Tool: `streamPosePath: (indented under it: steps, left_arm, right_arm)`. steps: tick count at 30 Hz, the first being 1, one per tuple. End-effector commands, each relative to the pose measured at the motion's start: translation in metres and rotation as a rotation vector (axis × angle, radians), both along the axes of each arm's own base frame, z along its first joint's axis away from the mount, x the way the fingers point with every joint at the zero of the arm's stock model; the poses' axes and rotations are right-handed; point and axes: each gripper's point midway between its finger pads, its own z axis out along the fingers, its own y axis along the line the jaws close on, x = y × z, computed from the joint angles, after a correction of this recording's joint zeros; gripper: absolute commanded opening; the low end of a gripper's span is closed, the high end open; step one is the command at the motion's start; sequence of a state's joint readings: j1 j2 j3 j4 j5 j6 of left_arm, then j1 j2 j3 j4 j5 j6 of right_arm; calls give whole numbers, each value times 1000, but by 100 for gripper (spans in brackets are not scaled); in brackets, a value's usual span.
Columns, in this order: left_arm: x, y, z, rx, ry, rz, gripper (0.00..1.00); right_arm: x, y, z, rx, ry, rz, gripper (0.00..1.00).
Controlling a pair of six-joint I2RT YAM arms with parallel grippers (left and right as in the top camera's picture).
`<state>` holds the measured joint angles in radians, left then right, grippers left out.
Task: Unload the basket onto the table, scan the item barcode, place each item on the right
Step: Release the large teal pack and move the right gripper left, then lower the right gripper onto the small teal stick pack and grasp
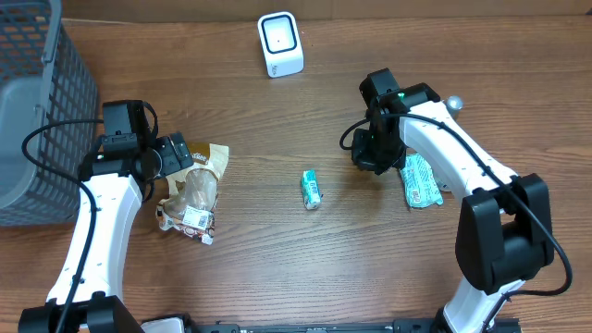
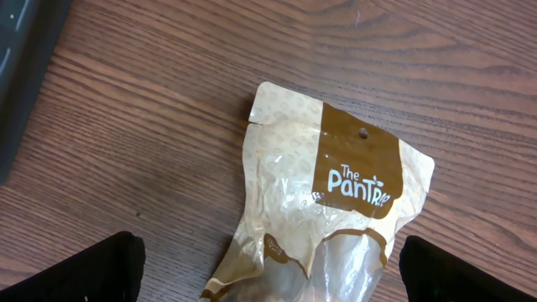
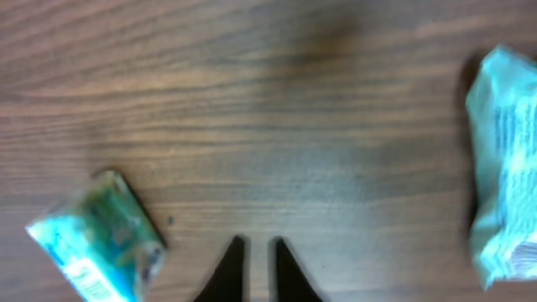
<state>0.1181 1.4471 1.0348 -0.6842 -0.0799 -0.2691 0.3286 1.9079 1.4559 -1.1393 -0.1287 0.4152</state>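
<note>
A white barcode scanner [image 1: 279, 43] stands at the back of the table. A brown and clear "The Pantry" bag [image 1: 194, 194] lies at the left, a white label on its near end. My left gripper [image 1: 176, 154] hovers over the bag [image 2: 336, 210], open wide, its fingers [image 2: 92, 268] apart on either side of it. A small teal packet [image 1: 312, 189] lies mid-table. A larger pale green packet [image 1: 421, 180] lies at the right. My right gripper [image 1: 375, 157] hangs between these two, shut on nothing [image 3: 258, 245]; the small packet [image 3: 101, 239] is to its left, the larger [image 3: 503, 159] to its right.
A grey mesh basket [image 1: 37, 111] fills the far left edge, its dark side showing in the left wrist view [image 2: 17, 59]. Bare wood lies between the scanner and the packets.
</note>
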Motion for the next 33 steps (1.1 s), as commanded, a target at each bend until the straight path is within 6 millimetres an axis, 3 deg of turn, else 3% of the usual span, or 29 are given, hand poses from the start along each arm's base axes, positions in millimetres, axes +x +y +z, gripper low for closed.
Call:
streamPosePath:
  steps: [1,14,25,33]
  left_arm:
    - [5,1,6,10,-15,-5,100]
    - [5,1,6,10,-15,-4,100]
    - [5,1,6,10,-15,-5,100]
    - [5,1,6,10,-15,-5,100]
  right_arm:
    - [0,5,9,42,-10,-5,4]
    - [-23,42,-20,77,-11,101,4]
    - [-34,94,-19,115,-84,245,4]
    - [-45,112,-19,123,-91,298,4]
